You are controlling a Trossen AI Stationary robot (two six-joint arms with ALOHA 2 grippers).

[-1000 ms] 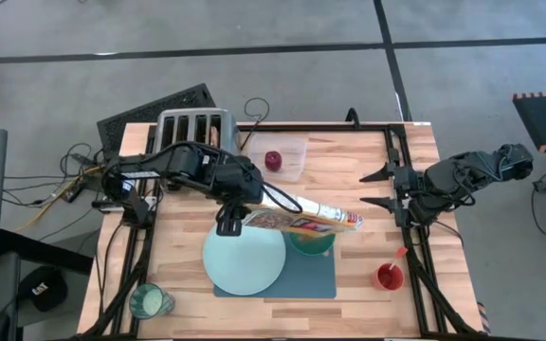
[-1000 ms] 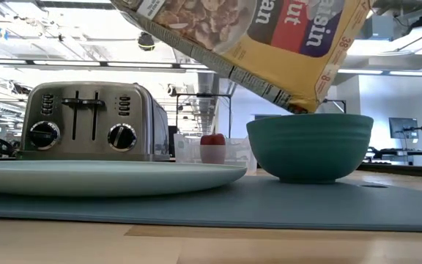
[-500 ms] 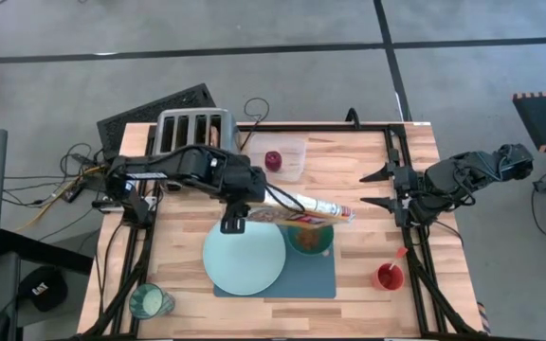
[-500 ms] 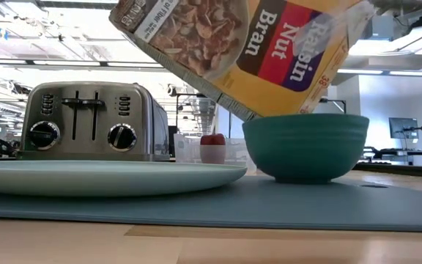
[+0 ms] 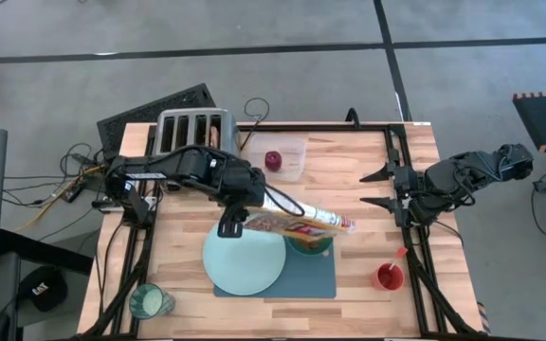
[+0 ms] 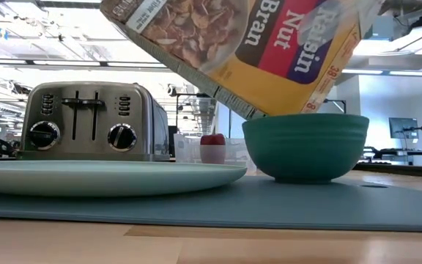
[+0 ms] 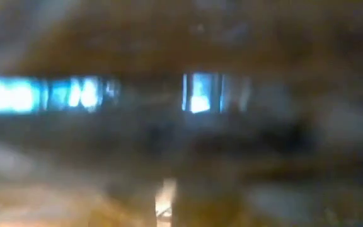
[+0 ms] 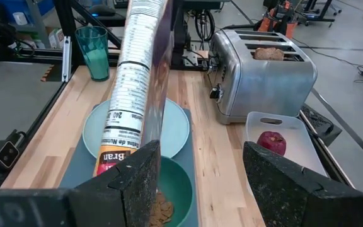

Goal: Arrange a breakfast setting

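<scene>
Holding a cereal box (image 5: 301,222) tilted over the green bowl (image 5: 311,242), the left hand (image 5: 245,204) pinches the box's near end, its lower corner dipping just inside the bowl's rim. Cereal already lies in the bowl, seen from the right wrist view. The bowl stands on the slate-blue mat (image 5: 316,279), just beside the pale mint plate (image 5: 245,262), which overlaps the mat's left edge. The mat lies close to the tabletop (image 5: 339,170)'s front edge.

The right hand (image 5: 379,187) waits at the right edge of the tabletop, fingers spread and holding nothing, well apart from the bowl. Bare wood lies between them.

A toast slice (image 8: 269,53) sits in a slot of the chrome toaster (image 5: 194,128) at the back left. Beside it, a dark red fruit (image 5: 272,160) rests in a clear tray (image 5: 292,161). A red cup (image 5: 389,277) stands near the front right corner; a green tumbler (image 5: 148,302) stands at the front left corner.
</scene>
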